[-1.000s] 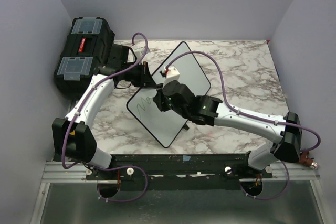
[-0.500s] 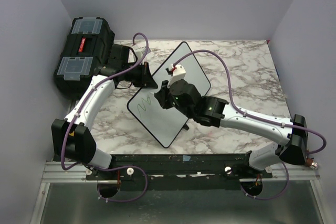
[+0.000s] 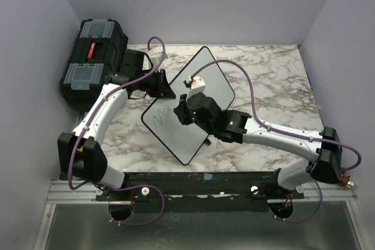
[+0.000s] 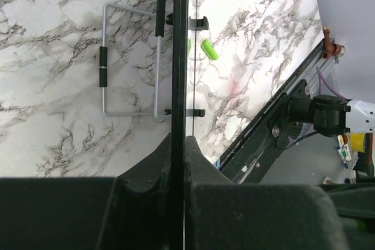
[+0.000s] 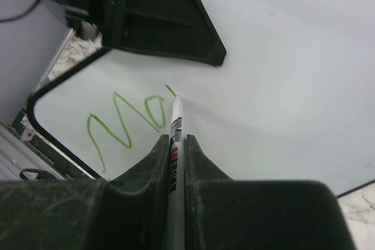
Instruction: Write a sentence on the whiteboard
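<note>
Two green letters of the sentence (image 5: pixel 126 121) stand on the whiteboard (image 3: pixel 217 80), mid tabletop (image 3: pixel 275 74) | left hand (image 4: pixel 179 141) clamped on its rim | right hand (image 5: pixel 176 141) clamped on marker (image 5: pixel 176 109), tip touching board | step: early writing | next: steady further strokes
</note>
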`<state>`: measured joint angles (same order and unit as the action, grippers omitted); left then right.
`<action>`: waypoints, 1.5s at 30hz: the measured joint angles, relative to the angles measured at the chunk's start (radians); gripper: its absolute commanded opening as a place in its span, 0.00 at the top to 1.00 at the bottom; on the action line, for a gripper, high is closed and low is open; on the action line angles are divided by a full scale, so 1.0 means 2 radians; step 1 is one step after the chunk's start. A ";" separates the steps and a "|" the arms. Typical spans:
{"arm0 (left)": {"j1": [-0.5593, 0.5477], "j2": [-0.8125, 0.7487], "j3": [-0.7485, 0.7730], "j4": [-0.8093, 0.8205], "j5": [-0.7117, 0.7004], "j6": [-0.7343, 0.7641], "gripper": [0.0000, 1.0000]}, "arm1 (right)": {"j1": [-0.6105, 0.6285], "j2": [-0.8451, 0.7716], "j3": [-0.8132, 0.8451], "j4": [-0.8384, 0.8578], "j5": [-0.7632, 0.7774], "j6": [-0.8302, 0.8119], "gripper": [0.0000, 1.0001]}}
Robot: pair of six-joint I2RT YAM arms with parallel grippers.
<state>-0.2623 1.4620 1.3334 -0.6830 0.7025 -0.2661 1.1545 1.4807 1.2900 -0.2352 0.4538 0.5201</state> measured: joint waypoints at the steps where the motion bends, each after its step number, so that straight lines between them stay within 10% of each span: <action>1: 0.000 0.000 0.000 0.000 0.000 0.000 1.00 | 0.000 -0.002 -0.008 0.000 0.000 0.002 0.99; 45: 0.000 -0.001 0.000 -0.003 -0.004 0.000 1.00 | -0.007 0.017 0.025 -0.011 0.008 0.001 0.99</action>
<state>-0.2623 1.4605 1.3334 -0.6891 0.6952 -0.2661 1.1412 1.5143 1.3399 -0.2581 0.4694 0.5217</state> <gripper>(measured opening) 0.075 0.134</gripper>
